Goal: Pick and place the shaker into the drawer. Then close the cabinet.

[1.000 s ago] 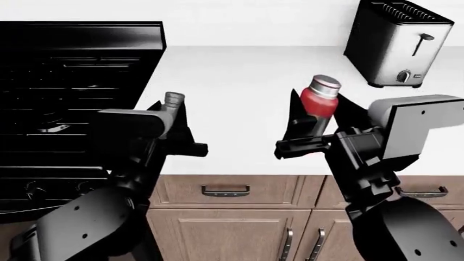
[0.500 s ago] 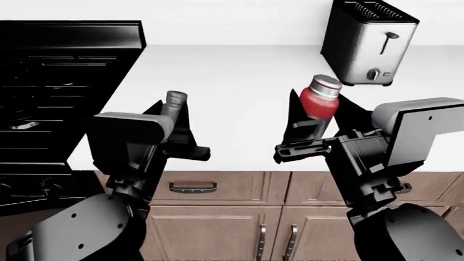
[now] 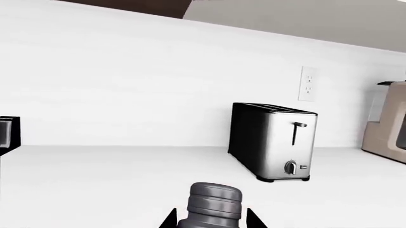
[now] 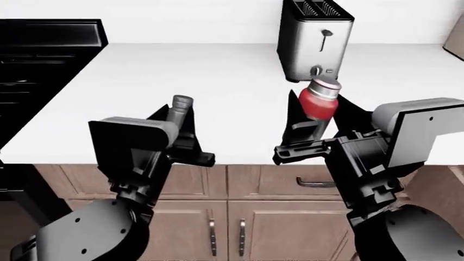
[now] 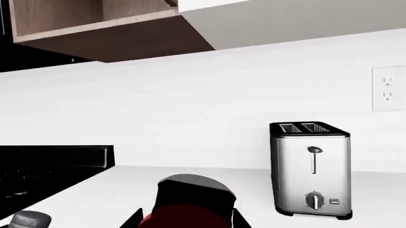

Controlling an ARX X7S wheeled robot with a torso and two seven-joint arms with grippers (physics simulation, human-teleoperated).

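The view has swung right, toaster point(image 4: 313, 38) now behind the red shaker point(image 4: 318, 100), pinched upright in the right gripper point(image 4: 313, 122); left gripper point(image 4: 177, 122) grips a grey cylinder point(image 4: 179, 109); open drawer partly visible at the right edge

Toaster point(image 4: 315, 38) behind shaker point(image 4: 319, 100)

No text, label or brand can be read anywhere.
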